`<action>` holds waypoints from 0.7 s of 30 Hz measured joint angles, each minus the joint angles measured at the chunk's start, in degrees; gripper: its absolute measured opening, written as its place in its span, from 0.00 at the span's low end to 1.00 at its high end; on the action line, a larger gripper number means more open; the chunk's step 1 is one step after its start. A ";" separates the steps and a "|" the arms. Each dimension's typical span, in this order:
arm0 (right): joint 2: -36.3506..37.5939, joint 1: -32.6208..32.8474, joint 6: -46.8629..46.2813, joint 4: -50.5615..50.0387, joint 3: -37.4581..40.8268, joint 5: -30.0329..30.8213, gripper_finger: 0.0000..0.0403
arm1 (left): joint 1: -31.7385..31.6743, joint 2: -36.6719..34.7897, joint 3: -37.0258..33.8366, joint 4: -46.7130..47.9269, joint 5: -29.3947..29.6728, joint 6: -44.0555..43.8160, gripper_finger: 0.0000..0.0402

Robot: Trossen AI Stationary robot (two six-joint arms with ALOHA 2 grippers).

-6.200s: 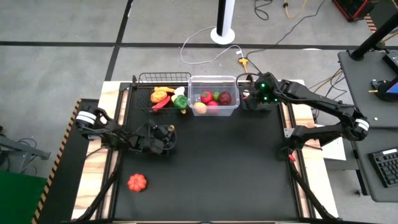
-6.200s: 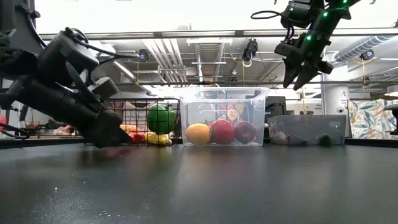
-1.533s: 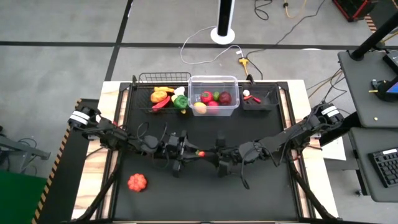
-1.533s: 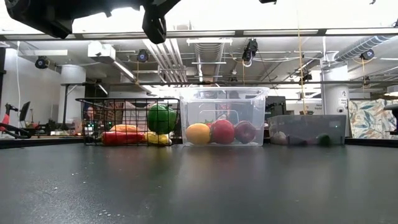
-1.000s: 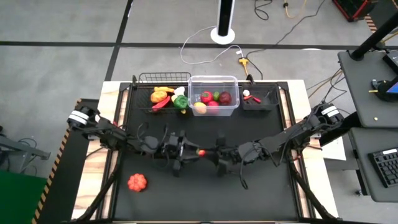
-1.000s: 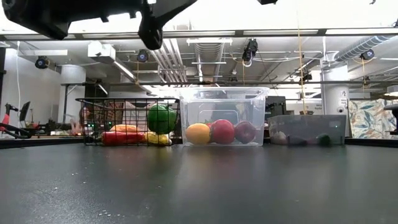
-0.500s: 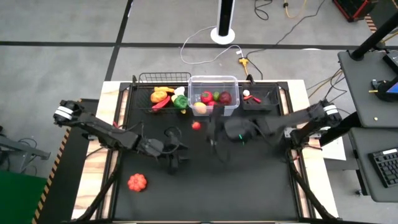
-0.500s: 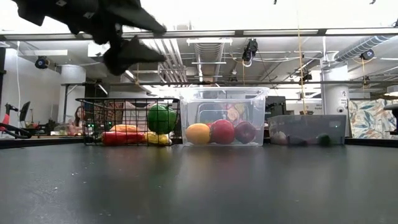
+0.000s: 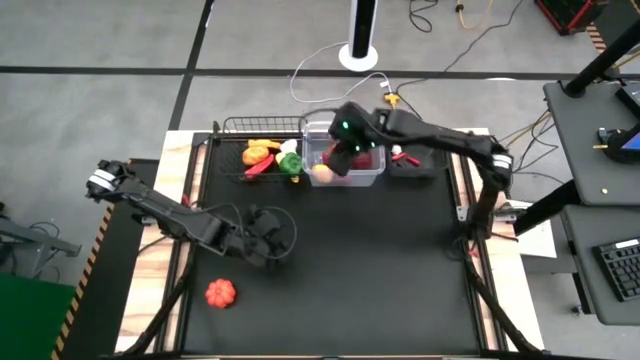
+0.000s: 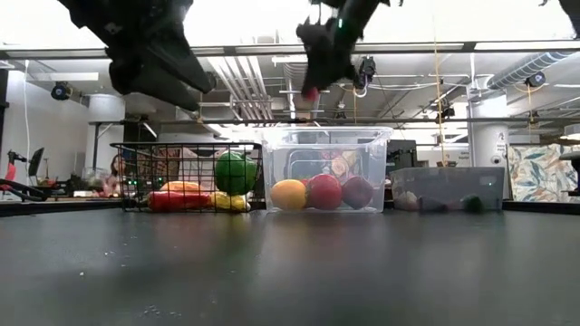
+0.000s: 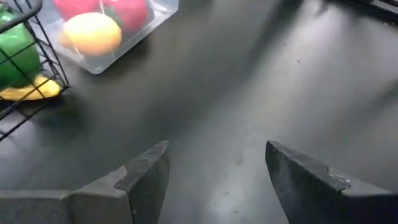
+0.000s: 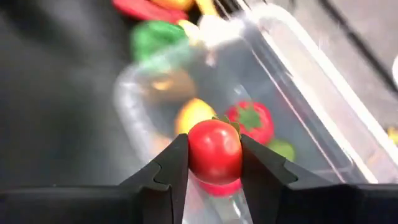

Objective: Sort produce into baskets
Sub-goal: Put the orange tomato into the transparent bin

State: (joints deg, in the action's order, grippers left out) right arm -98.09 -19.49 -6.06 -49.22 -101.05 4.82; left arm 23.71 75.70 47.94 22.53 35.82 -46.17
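One tomato [image 12: 214, 151] clenched in right gripper [image 12: 213, 163], wrist and table-level views; left gripper [image 11: 214, 168] spread, empty.

counter: matte black counter [image 9: 380, 270] lying on pale wooden boards
stand: white post [image 9: 361, 35] standing on grey floor
keyboard: black keyboard [image 9: 620, 268] sitting right

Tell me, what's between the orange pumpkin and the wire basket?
From above, the left gripper, open and empty, sits over the black mat between the pumpkin and the wire basket. Otherwise that stretch is bare.

overhead, table-level, two wrist views (bin [image 9: 345, 160] shared)
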 joint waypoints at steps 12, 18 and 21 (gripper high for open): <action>-10.82 -10.57 -0.42 -10.98 -2.04 -2.36 0.29 | 0.53 2.48 0.70 3.65 5.28 -0.84 0.61; -11.87 -10.92 -0.34 -11.12 -1.97 -2.32 0.29 | 0.57 2.48 0.70 3.96 5.72 -0.87 0.61; -12.10 -10.92 -0.32 -11.12 -1.97 -2.30 0.29 | 0.57 2.48 0.70 4.26 5.74 -0.87 0.61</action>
State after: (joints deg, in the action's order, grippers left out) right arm -110.19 -30.41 -6.37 -60.34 -103.02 2.52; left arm 24.27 78.17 48.64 26.79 41.56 -47.05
